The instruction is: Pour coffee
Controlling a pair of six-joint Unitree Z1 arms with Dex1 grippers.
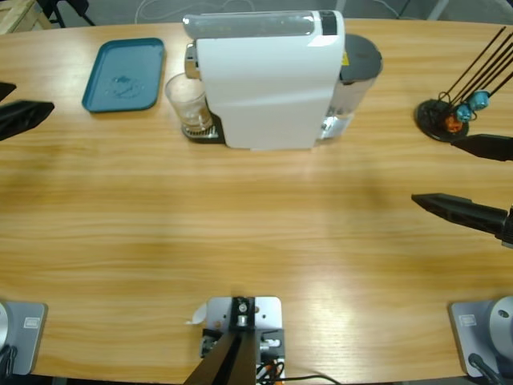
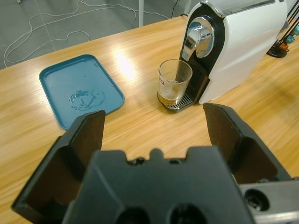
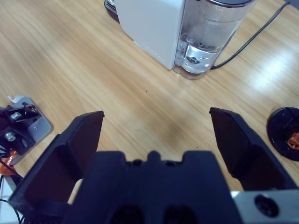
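Coffee (image 2: 171, 96) sits as a shallow pale brown layer in the bottom of a clear glass (image 2: 174, 82), which stands on the drip grate of the white machine (image 1: 268, 80), directly under its spout. We note a teal tray (image 1: 124, 74) lying just beside the glass, apart from it. Left gripper (image 2: 154, 128) hovers over the wooden table (image 1: 240, 224) with jaws spread wide, grasping nothing. Right gripper (image 3: 156, 128) is likewise released and empty, near the capsule stand (image 1: 449, 119) and facing the machine's water tank (image 3: 205, 35)
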